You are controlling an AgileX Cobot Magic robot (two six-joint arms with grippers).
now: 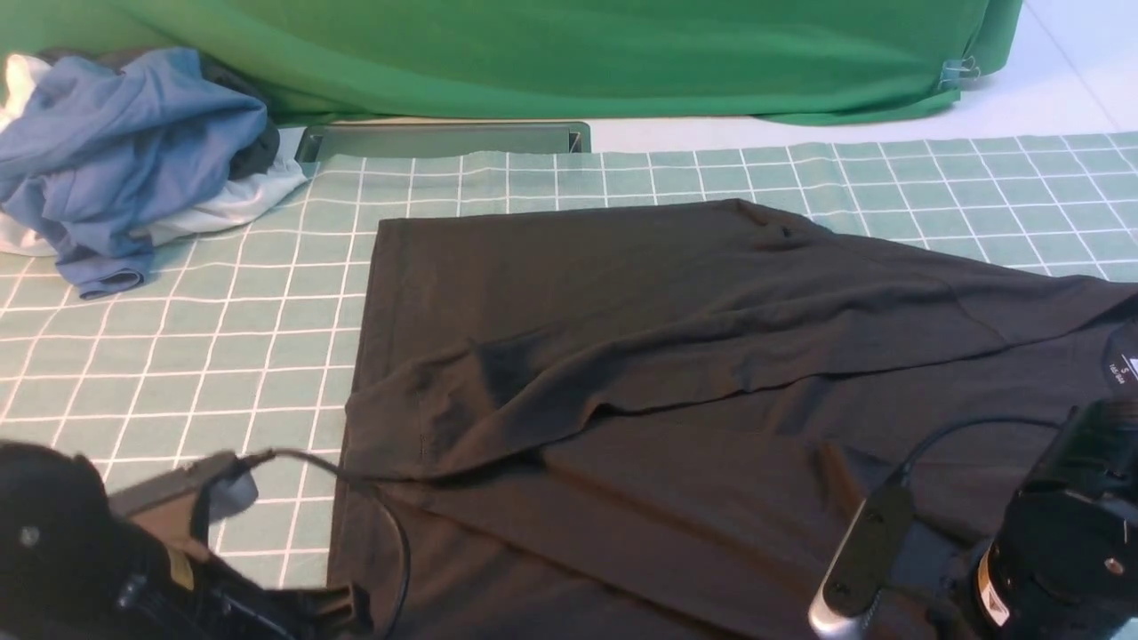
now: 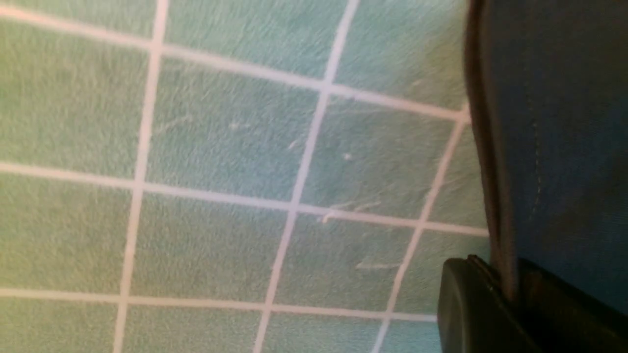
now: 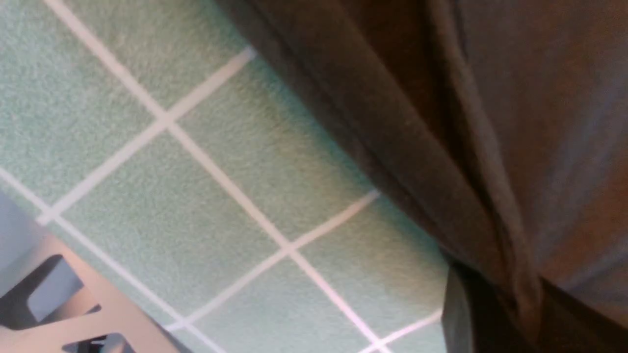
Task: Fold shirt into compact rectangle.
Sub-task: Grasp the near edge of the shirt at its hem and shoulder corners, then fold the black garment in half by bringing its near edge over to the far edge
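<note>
On the cloth (image 1: 267,338): left gripper (image 2: 510,299) and right gripper (image 3: 510,314) both clamped tight on the shirt (image 1: 676,356) edge.
Thin floppy knit, looks light and saggy, so hems and corners seem the best grab.

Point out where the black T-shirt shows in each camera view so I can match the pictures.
Front view: black T-shirt spreads across the centre and right, on the green checked cloth.
Left wrist view: its hemmed edge borders the cloth, pinched in the left gripper.
Right wrist view: bunched folds, clamped in the right gripper.
Shared landmark: the cloth's white grid lines.
</note>
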